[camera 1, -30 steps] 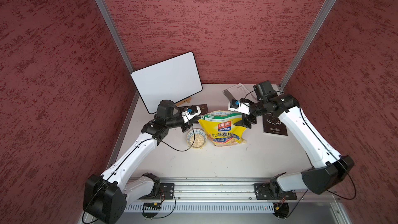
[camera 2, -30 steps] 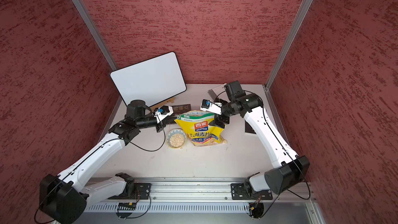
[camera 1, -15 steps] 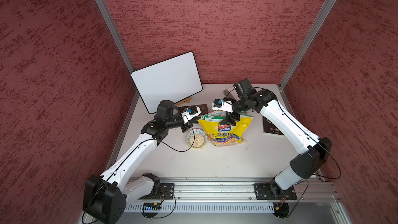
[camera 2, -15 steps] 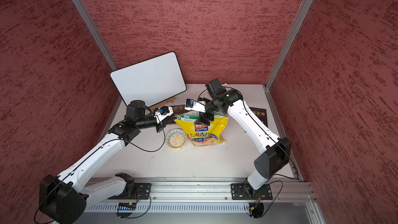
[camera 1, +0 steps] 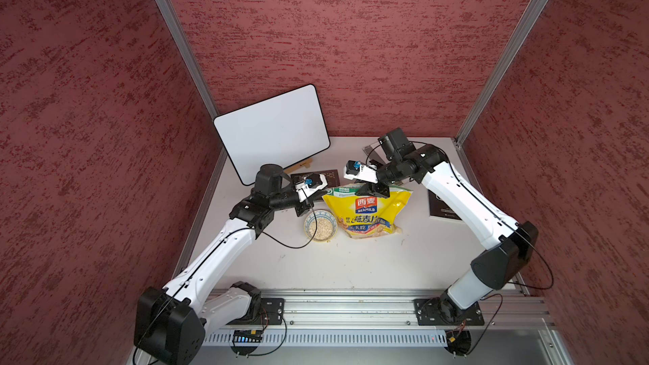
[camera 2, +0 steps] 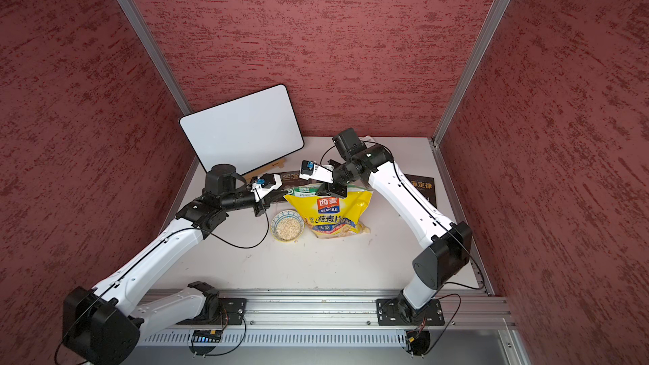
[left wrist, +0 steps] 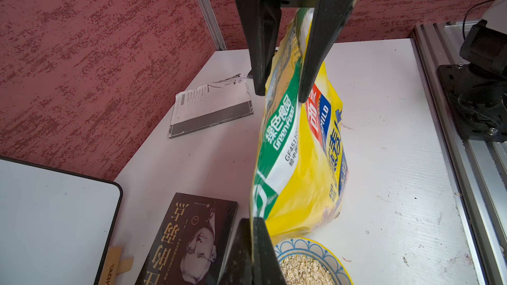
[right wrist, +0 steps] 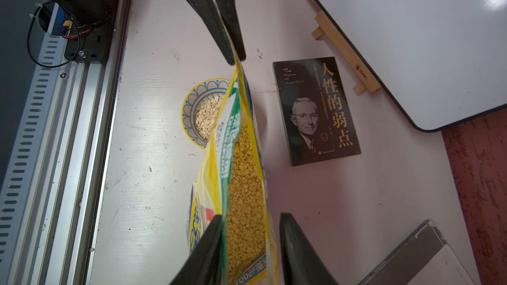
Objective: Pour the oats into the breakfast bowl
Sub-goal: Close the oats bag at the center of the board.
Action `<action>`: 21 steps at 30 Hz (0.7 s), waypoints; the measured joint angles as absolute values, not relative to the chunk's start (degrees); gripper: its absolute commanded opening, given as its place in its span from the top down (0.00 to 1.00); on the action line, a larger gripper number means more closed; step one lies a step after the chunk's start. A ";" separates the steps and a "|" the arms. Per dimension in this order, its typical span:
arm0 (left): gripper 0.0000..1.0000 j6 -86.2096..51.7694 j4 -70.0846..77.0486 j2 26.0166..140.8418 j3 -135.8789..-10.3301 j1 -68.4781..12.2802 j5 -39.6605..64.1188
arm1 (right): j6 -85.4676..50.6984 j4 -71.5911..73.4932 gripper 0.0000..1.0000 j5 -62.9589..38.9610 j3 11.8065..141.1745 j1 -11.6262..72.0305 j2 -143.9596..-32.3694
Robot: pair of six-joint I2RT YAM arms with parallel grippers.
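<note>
At mid-table the bag (camera 1: pixel 367 210) stands upright, just beside the bowl (camera 1: pixel 306 223). Some oats (camera 1: pixel 321 230) already lie heaped in the bowl, and more sit loose inside the bag's open mouth. The left gripper (left wrist: pixel 253 226) is pinched tight on one top corner of the bag. The right gripper (right wrist: pixel 251 216) straddles the mouth farther along, jaws part open, one finger at the front wall and the other clear of the back wall, so it grips nothing yet. The pour looks largely done, or a top-up is being set up. Next comes a firm pinch by the right, then the left lets go of its corner. The white table (camera 1: pixel 351 268) is scuffed, with a whiteboard (camera 1: pixel 272 131) and a book (right wrist: pixel 315 111) behind, and red walls (camera 1: pixel 351 29) close it in.
</note>
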State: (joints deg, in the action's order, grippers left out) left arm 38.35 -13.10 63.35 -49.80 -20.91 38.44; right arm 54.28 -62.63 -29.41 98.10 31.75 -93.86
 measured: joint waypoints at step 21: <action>0.50 37.69 -10.37 61.65 -48.82 -20.58 38.87 | 54.26 -63.70 1.00 -28.16 97.76 31.24 -92.44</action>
State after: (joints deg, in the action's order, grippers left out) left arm 37.69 -10.37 61.65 -48.82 -20.58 38.87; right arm 54.26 -63.70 -28.16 97.76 31.24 -92.44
